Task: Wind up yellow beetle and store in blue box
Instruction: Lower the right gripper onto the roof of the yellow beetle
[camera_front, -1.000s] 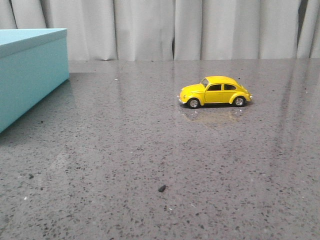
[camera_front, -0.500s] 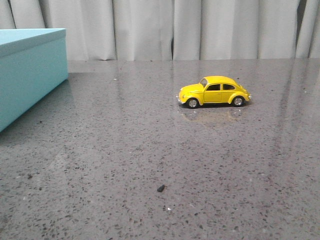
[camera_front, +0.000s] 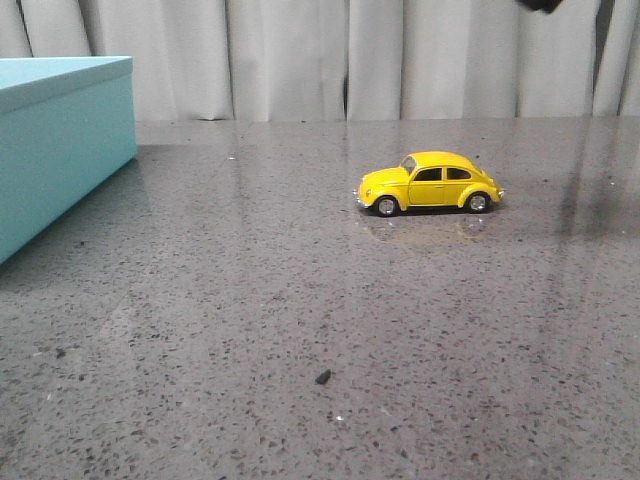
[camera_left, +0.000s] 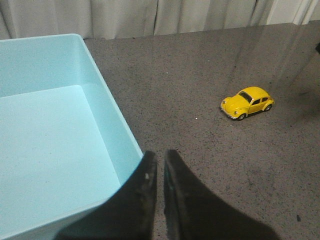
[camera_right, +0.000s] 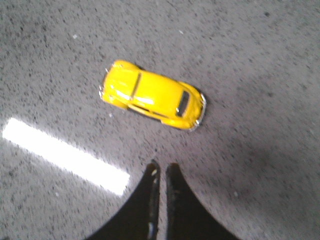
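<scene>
The gray speckled table (camera_front: 300, 300) has pale curtains (camera_front: 300, 60) behind. The yellow beetle (camera_front: 429, 183) sits well apart from the blue box (camera_front: 60, 150). Left end effector (camera_left: 160, 170) and right end effector (camera_right: 161, 172) are both closed, holding nothing.

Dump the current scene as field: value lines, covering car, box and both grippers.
car: small glossy yellow toy Beetle, on its wheels on the grey speckled tabletop, untouched
box: large light turquoise-blue box, open, nothing visible inside, apart from car
left gripper: shut, beside the box's corner
right gripper: shut, above the car, holding nothing
debris: small dark speck
</scene>
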